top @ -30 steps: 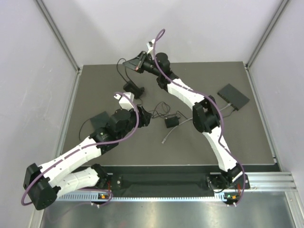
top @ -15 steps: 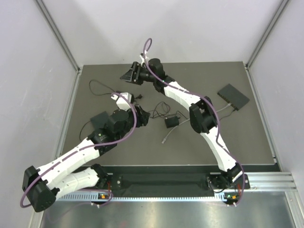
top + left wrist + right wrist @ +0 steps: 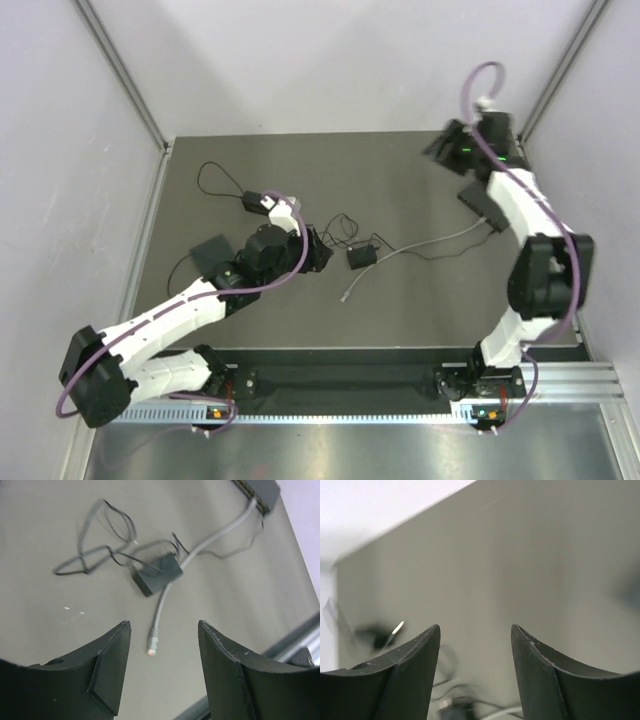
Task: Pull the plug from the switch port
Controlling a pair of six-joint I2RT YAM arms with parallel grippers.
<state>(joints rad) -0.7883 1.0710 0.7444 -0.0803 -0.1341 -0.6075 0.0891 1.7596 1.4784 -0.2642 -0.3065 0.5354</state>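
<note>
Plug (image 3: 487, 222) apparently seated, near right claw (image 3: 434, 150).

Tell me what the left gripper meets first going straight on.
Probably the loose plug of the gray cable, straight ahead of the left gripper; the black adapter lies beyond. Depth is unclear.

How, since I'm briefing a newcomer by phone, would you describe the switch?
Go to the table's right edge, under the right arm. The switch is the flat dark slab there, angled; unlike the small black adapter mid-table, a grey cable runs into its edge.
</note>
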